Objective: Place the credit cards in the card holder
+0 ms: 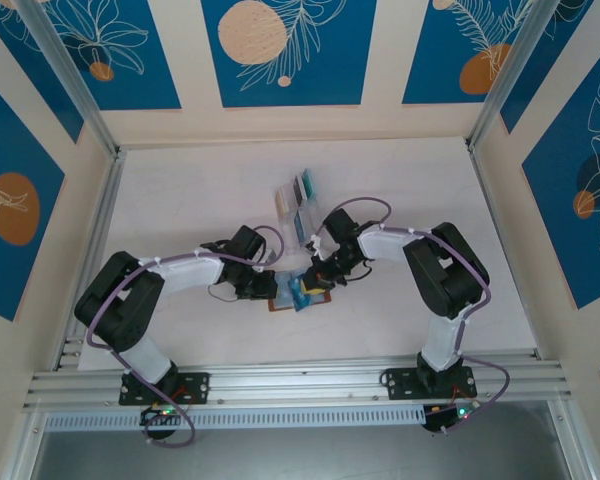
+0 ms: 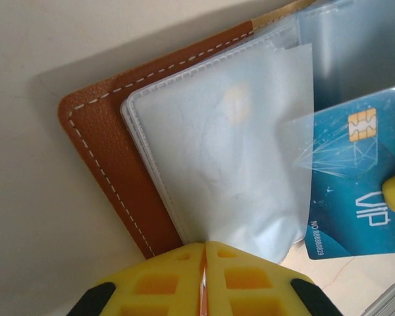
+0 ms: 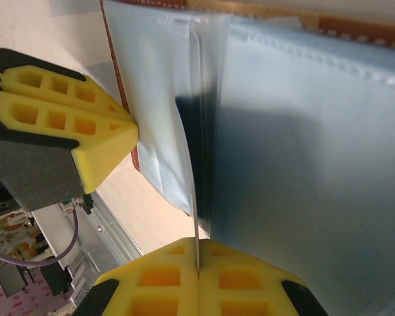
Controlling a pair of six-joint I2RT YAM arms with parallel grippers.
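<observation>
The brown card holder [image 2: 99, 145] lies open on the table between both arms, its pale blue-grey pockets [image 2: 217, 151] facing up. My left gripper [image 2: 204, 247] is shut on the holder's left edge, with a sliver of brown leather between the pads. A blue credit card [image 2: 355, 184] with a gold chip and "VIP" lettering has its corner under a translucent pocket flap. My right gripper [image 3: 197, 263] is shut on this card [image 3: 196, 197], seen edge-on against the pocket [image 3: 316, 164]. From above, the left gripper [image 1: 276, 285] is at the holder's left end and the right gripper [image 1: 310, 283] over its right part.
A clear plastic slotted rack [image 1: 298, 205] holding other cards, one teal [image 1: 307, 186], stands just beyond the grippers. An aluminium rail [image 1: 300, 380] runs along the near table edge, and framed walls close the sides and back.
</observation>
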